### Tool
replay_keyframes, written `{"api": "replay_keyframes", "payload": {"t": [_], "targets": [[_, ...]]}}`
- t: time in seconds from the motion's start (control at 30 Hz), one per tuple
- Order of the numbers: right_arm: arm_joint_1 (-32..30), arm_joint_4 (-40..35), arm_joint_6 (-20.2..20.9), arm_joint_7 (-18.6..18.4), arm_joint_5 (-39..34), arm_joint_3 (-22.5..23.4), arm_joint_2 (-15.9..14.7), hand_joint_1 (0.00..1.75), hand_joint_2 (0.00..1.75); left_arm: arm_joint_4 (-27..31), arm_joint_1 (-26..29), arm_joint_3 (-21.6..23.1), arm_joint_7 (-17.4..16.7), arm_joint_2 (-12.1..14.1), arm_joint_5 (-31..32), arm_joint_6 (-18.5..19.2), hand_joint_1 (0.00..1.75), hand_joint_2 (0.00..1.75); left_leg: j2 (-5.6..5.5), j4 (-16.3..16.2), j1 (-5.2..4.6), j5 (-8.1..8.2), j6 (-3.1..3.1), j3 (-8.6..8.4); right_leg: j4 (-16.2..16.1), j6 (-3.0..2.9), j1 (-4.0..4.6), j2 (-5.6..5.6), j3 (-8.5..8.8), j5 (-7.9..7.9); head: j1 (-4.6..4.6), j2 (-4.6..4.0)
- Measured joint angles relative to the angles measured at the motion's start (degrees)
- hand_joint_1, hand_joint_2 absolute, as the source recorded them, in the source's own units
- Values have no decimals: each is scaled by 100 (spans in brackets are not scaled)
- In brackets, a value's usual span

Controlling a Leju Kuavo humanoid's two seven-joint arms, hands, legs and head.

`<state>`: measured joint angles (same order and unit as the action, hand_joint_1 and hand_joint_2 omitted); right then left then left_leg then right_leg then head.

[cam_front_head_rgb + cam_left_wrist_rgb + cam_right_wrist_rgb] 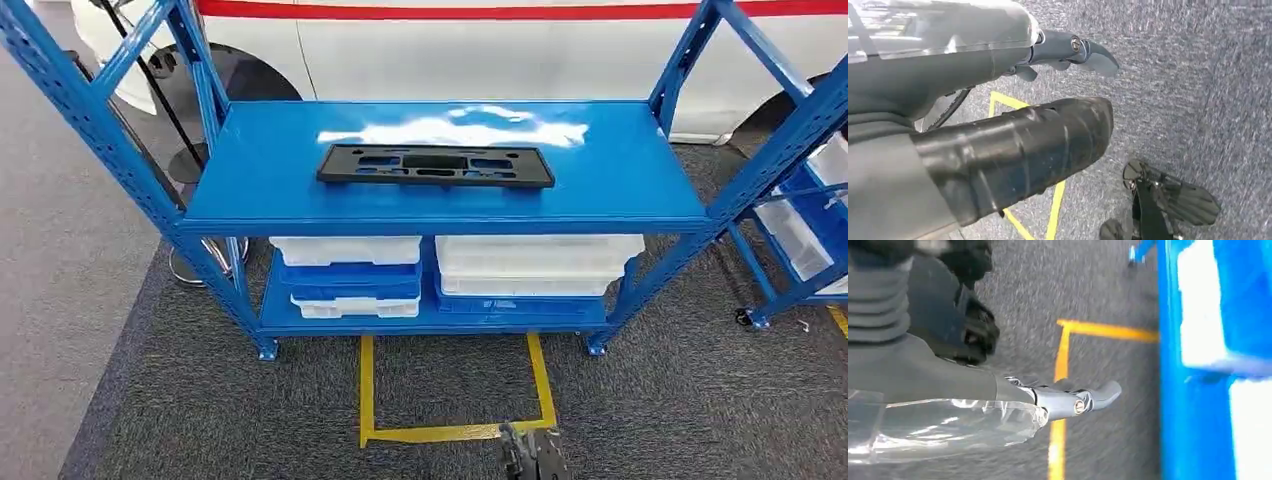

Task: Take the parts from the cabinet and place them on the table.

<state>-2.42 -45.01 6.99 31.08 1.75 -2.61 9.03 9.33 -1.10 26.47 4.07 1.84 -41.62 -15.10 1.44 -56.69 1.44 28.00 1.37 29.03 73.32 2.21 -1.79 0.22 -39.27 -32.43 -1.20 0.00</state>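
A flat black part (435, 165) lies at the blue cabinet's (250, 195) twelve o'clock, top shelf. Left hand (998, 150) and right hand (998, 390) hang released, grasping nothing.

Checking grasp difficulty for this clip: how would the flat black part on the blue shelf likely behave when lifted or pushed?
The black part looks like thin moulded plastic with cut-outs, so probably light and fairly stiff. Lying flat on the glossy blue shelf, it would likely slide when pushed rather than tip or roll.
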Motion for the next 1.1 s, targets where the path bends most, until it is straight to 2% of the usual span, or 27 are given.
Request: {"api": "replay_keyframes", "payload": {"t": [0.07, 0.1, 0.13, 0.17, 0.23, 0.27, 0.3, 0.33, 0.4, 0.43, 0.47, 0.5, 0.53, 0.57, 0.6, 0.63, 0.73, 0.77, 0.8, 0.83, 0.9, 0.93, 0.97, 1.0, 1.03, 1.1], "targets": [[-27, -321, -39, -4, 46, -280, 2, 0, 0, 0, -2, 46, -13, -2, -13, 0, 0, 0, -3, -43, 41, 65, -97, -56, -1044, 29, -37, -40, 466, 605, 0, 0], [-28, -441, -63, -4, 57, -393, 2, 0, 0, -2, -2, 68, -13, 2, -15, 0, 0, 0, 0, -61, 42, 97, -150, -20, -1270, 33, -27, -72, 584, 543, -2, 0], [-27, -579, -105, -6, 74, -548, 2, 0, 0, -9, -31, 81, -15, 4, -20, 0, 0, 0, 6, -139, -12, 132, -204, 8, -1360, -39, 34, -62, 567, 544, -2, 0], [-62, -763, -122, -9, 92, -708, -2, 0, 0, -11, -35, 94, -24, 4, -31, 0, 0, 0, 9, -100, -4, 117, -238, 10, -1314, -106, 29, -52, 535, 534, 4, 0], [-107, -1069, -142, -4, 120, -1027, -22, 0, 0, -11, -49, 118, -50, 4, -63, 4, 0, 0, 26, -57, 27, 107, -297, -22, -1303, -194, 64, -24, 515, 526, 2, 0], [-120, -1235, -153, -4, 124, -1196, -28, 0, 0, -11, -69, 140, -63, -2, -68, 4, 0, 0, 27, -51, 47, 167, -345, -29, -1352, -258, 49, -15, 555, 551, 11, 0], [-135, -1408, -173, 0, 127, -1353, -35, 0, 0, -11, -82, 157, -74, -2, -76, 4, 0, 0, -22, -196, 58, 298, -351, -6, -1375, -298, 47, -19, 571, 556, 4, 0], [-135, -1561, -194, 0, 127, -1507, -46, 0, 0, -13, -87, 186, -89, 0, -81, 7, 0, 0, -44, -524, 54, 482, -338, 142, -1378, -341, 54, -21, 569, 555, 15, 0], [-151, -1801, -199, 2, 129, -1803, -77, 0, 0, -13, -93, 223, -103, 2, -98, 15, 0, 0, -81, -1448, 30, 872, -321, 607, -1377, -376, 96, -16, 566, 546, 13, 0], [-169, -1930, -199, 2, 129, -1971, -96, 0, 0, -13, -91, 232, -109, 4, -98, 20, 0, 0, -86, -1834, 22, 963, -311, 818, -1375, -394, 121, -10, 569, 539, 13, 0], [-191, -2049, -203, 2, 129, -2121, -116, 0, 0, -13, -84, 238, -118, 4, -105, 22, 0, 0, -86, -1944, 14, 907, -293, 905, -1375, -403, 144, 3, 581, 533, 11, 0], [-212, -2160, -210, 2, 129, -2243, -133, 0, 0, -13, -85, 249, -131, 2, -116, 28, 0, 0, -89, -1751, 3, 697, -261, 855, -1374, -412, 164, 16, 602, 527, 13, 0], [-218, -2244, -214, 2, 129, -2330, -151, 0, 0, -13, -84, 262, -144, 4, -116, 31, 0, 0, -90, -1364, -9, 427, -224, 704, -1374, -418, 175, 29, 623, 520, 11, 0], [-218, -2325, -216, 2, 129, -2415, -164, 0, 0, -15, -86, 271, -151, 13, -118, 31, 0, 0, -95, -801, -28, 104, -174, 469, -1373, -412, 187, 43, 652, 508, 13, 0], [-218, -2399, -216, 4, 129, -2495, -177, 0, 0, -15, -85, 273, -153, 26, -118, 31, 0, 0, -113, -374, -49, -74, -120, 313, -1374, -406, 188, 49, 655, 502, 11, 0], [-215, -2445, -216, 7, 129, -2555, -186, 0, 0, -22, -89, 275, -157, 42, -120, 35, 0, 0, -123, -242, -86, -3, -101, 272, -1343, -376, 240, 52, 633, 486, 11, 0], [-223, -2576, -216, 9, 129, -2681, -240, 0, 0, -22, -114, 295, -162, 42, -120, 39, 0, 0, -126, -218, -113, -15, -79, 274, -1374, -286, 191, 62, 616, 521, 11, 0], [-222, -2607, -214, 22, 129, -2701, -253, 0, 0, -22, -120, 308, -162, 42, -122, 39, 0, 0, -124, -157, -64, -50, -33, 255, -1371, -252, 223, 65, 623, 512, 9, 0], [-225, -2635, -212, 55, 129, -2725, -278, 0, 0, -22, -118, 323, -166, 37, -133, 42, 0, 0, -101, -118, -49, -79, -6, 224, -1278, -220, 197, 53, 602, 442, 11, 0], [-221, -2662, -212, 96, 133, -2760, -297, 0, 0, -22, -114, 336, -166, 37, -135, 46, 0, 0, -97, -107, -49, -85, 21, 223, -1093, -198, 197, 37, 510, 287, 4, 0], [-220, -2751, -203, 177, 146, -2889, -361, 0, 0, -22, -119, 356, -168, 37, -155, 59, 0, 0, -88, -111, -55, -87, 42, 238, -174, -158, 172, 35, 74, -188, 4, 0], [-224, -2802, -194, 199, 146, -2955, -396, 0, 0, -22, -120, 358, -170, 39, -171, 61, 0, 0, -83, -115, -57, -86, 43, 241, 236, -140, 159, 34, -127, -323, 7, 0], [-225, -2869, -192, 210, 146, -3035, -444, 0, 0, -22, -120, 361, -179, 42, -188, 61, 0, 0, -82, -121, -58, -83, 46, 241, 407, -131, 147, 31, -218, -312, 7, 0], [-227, -2936, -192, 210, 146, -3096, -479, 0, 0, -22, -120, 363, -188, 42, -199, 59, 0, 0, -83, -128, -58, -75, 44, 235, 305, -124, 136, 25, -173, -176, 2, 0], [-227, -3006, -192, 210, 146, -3142, -503, 0, 0, -22, -121, 365, -190, 39, -199, 55, 0, 0, -86, -138, -58, -65, 38, 227, -61, -127, 126, 15, -3, 70, 6, 0], [-220, -3208, -192, 210, 159, -3247, -560, 0, 0, -22, -124, 372, -197, 31, -201, 52, 0, 0, -91, -156, -58, -35, 3, 200, -1136, -174, 121, -5, 538, 567, 4, 0]]}}
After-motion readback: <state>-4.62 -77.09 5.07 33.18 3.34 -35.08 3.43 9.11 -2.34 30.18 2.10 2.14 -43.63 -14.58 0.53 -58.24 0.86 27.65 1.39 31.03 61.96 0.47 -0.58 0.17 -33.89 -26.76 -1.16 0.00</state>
